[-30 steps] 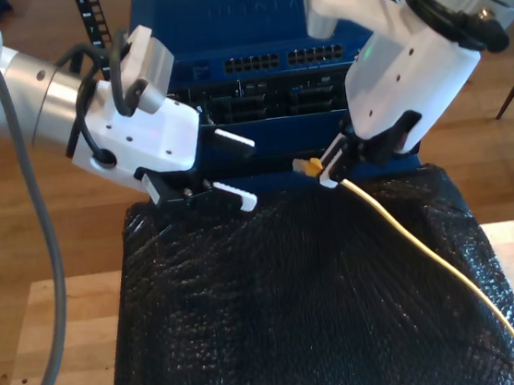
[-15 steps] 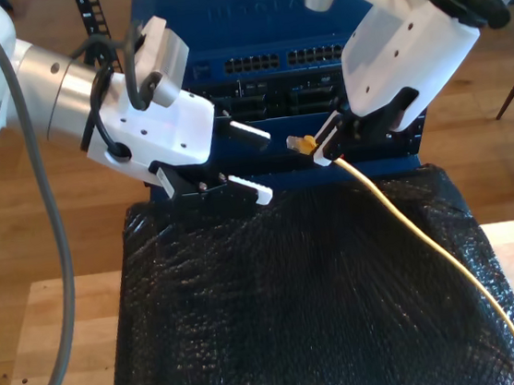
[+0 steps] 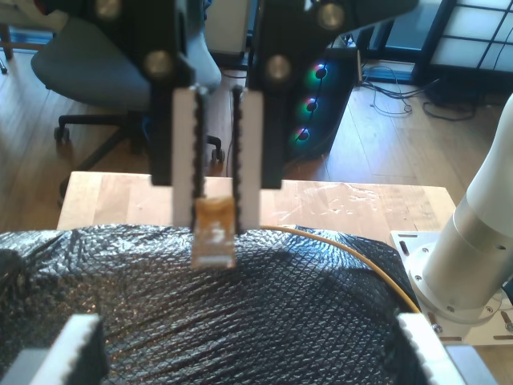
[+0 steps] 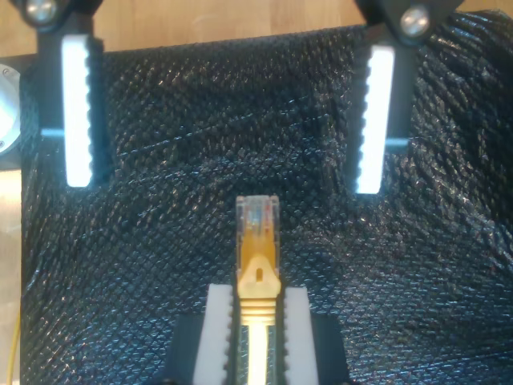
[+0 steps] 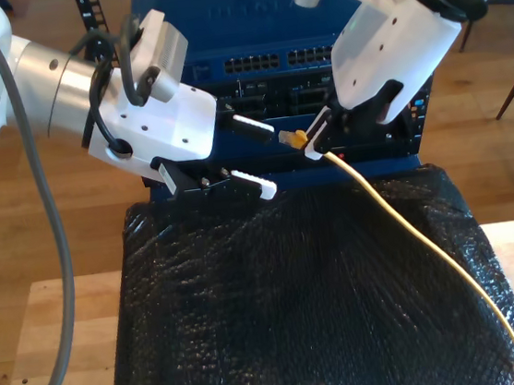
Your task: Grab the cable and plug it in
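My first gripper (image 5: 314,139) pinches the cable (image 5: 400,223) behind its plug (image 5: 290,137), upper center of ext view, tip pointing to ext view's left. My second gripper (image 5: 251,156) wide open, holding nothing, plug near its fingers.

My two arms wear glossy white housings over silver-grey cylindrical joints, with a grey cable looping beside one. My first end effector (image 3: 216,144) and my second end effector (image 4: 223,112) have black bodies, silver screws and white ribbed pads.
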You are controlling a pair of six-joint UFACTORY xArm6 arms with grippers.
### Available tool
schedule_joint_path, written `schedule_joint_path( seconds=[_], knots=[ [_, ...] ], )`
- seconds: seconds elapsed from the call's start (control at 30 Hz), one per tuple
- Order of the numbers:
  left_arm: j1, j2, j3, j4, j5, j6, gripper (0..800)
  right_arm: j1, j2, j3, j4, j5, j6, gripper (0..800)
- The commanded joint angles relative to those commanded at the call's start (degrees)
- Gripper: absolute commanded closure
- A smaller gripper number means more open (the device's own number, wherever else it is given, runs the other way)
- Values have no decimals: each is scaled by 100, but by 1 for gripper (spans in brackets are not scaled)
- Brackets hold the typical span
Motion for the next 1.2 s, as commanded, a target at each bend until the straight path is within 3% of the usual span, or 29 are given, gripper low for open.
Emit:
schedule_joint_path(
  seconds=[0.77, 1.03, 1.17, 1.2],
  knots=[
    [0, -26, 0, -79, -26, 35, 30, 158, 246, -79, 185, -44, 44, 793],
    [9, -35, 44, -79, -149, 79, 189, 158, 255, -62, 185, -44, 35, 793],
    [26, -35, 88, -79, -290, 70, 351, 158, 255, -62, 185, -44, 35, 793],
    [26, -35, 97, -88, -343, 70, 361, 158, 255, -62, 185, -44, 35, 793]
  ],
)
